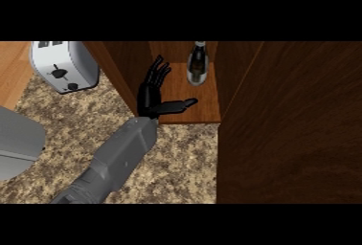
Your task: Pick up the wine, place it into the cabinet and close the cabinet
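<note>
The wine bottle stands upright on the wooden shelf inside the open cabinet, near the back. My left hand is inside the cabinet just left of the bottle, fingers straight and pointing inward along the cabinet's left wall. Its thumb sticks out to the right over the shelf's front part. The hand is open, holds nothing, and does not touch the bottle. A large dark wooden cabinet door fills the right side of the view. My right hand does not show.
A silver toaster stands on the speckled counter left of the cabinet. A pale grey object juts in at the left edge. A strip of light wood shows at the far upper left.
</note>
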You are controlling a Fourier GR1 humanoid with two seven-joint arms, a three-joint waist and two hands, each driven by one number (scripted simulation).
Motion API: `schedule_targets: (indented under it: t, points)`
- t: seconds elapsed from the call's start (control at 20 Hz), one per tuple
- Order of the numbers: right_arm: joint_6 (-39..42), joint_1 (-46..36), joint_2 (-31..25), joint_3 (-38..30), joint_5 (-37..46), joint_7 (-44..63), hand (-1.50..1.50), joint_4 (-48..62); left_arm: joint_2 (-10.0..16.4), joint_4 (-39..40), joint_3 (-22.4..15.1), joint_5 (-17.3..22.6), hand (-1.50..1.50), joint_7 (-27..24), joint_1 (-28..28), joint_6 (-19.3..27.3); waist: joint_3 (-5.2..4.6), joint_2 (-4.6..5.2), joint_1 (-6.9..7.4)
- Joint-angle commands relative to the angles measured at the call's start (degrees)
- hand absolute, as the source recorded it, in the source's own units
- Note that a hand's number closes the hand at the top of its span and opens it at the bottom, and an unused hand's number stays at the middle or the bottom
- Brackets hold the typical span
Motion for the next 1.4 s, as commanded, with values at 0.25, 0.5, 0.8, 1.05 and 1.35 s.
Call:
schedule_targets:
  t: [0.25, 0.5, 0.8, 1.05, 1.35]
  points:
    - [-1.8, 0.0, 0.6, 0.2, 0.0, 2.6, -1.5, -1.3, 5.3, -19.6, -4.6, -4.6, -1.5, 3.4, 10.0, 5.9, 0.72, -1.72, 3.28]
    - [0.0, 1.7, -1.4, -1.9, -3.7, 4.0, -1.5, -3.8, 9.2, -38.8, -10.5, -7.4, -1.5, 11.1, 19.3, 8.7, 0.74, -1.76, 2.99]
    - [-1.7, -3.8, -1.6, -1.2, -1.9, 5.6, -1.5, -1.3, 15.8, -63.1, -14.6, -10.6, -1.5, 18.6, 28.6, 16.7, 0.72, -1.34, 2.71]
    - [-2.2, -1.9, 0.8, 2.0, 1.4, 3.3, -1.5, -1.7, 23.4, -78.4, -15.9, -13.9, -1.5, 20.4, 39.9, 18.7, 0.68, -1.12, 2.1]
    - [3.5, 3.7, -1.5, 3.0, 1.9, 0.2, 1.5, -2.6, 24.7, -89.8, -15.9, -18.1, -1.5, 23.3, 45.5, 22.6, 0.7, -1.05, 1.55]
